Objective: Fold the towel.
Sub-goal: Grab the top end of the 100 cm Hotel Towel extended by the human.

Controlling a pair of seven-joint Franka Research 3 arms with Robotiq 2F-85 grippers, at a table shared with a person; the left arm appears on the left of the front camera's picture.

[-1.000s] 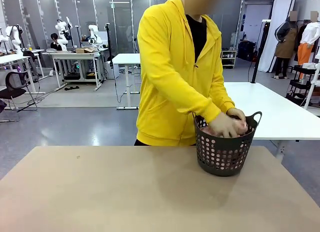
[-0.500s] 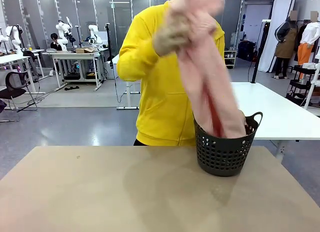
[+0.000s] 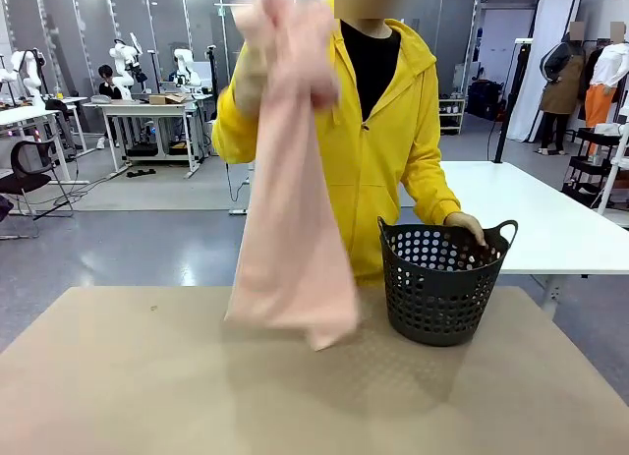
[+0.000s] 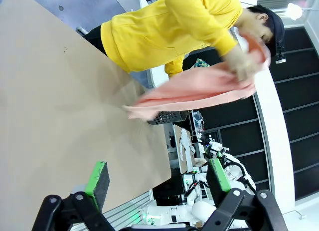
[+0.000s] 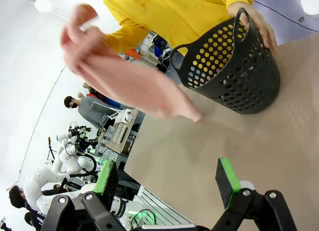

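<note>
Salmon-pink towel (image 3: 290,229) hangs from a person's raised hand (image 3: 254,82) over the desk (image 3: 147,376), just beside a black perforated basket (image 3: 442,303). Its lower corner is near the desktop; contact is unclear. The person's other hand (image 3: 464,223) rests on the basket rim. The left tool (image 4: 158,177) and right tool (image 5: 167,179) each hover above the desk, jaws spread wide, nothing between them. Folding looks not yet begun: the towel is out of the basket but not laid flat. Next it probably needs spreading on the desk so an edge can be pinched and carried over.
</note>
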